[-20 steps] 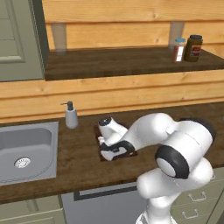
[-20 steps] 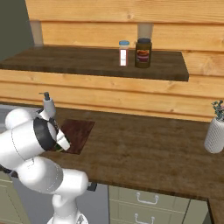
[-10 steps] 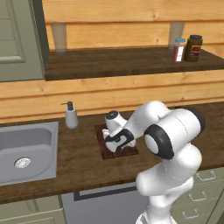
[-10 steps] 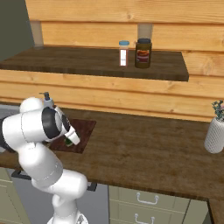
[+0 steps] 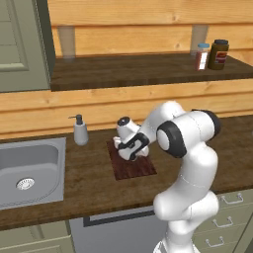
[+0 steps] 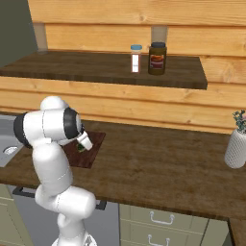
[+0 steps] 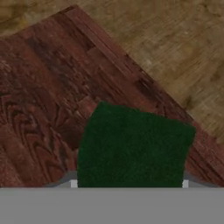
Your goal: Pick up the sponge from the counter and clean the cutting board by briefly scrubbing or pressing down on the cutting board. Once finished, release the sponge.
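We see the gripper (image 6: 82, 146) clamped on the sponge (image 7: 133, 146), sponge low over the cutting board (image 7: 48, 100), counter (image 7: 175, 52) beyond

The arm (image 5: 190, 163) is glossy white, built of fat rounded segments like stacked tubes and domes, with smooth seamless shells. Dark grey, nearly black rings and round caps mark the joints: one large dark disc sits on the elbow housing (image 5: 168, 139), another dark band wraps the bulge beside it, and a black cap faces out on the shoulder-like segment in the right base view. The wrist narrows to a small white cylinder with a black end. The hand (image 5: 129, 151) is white with black trim and dark fingers.
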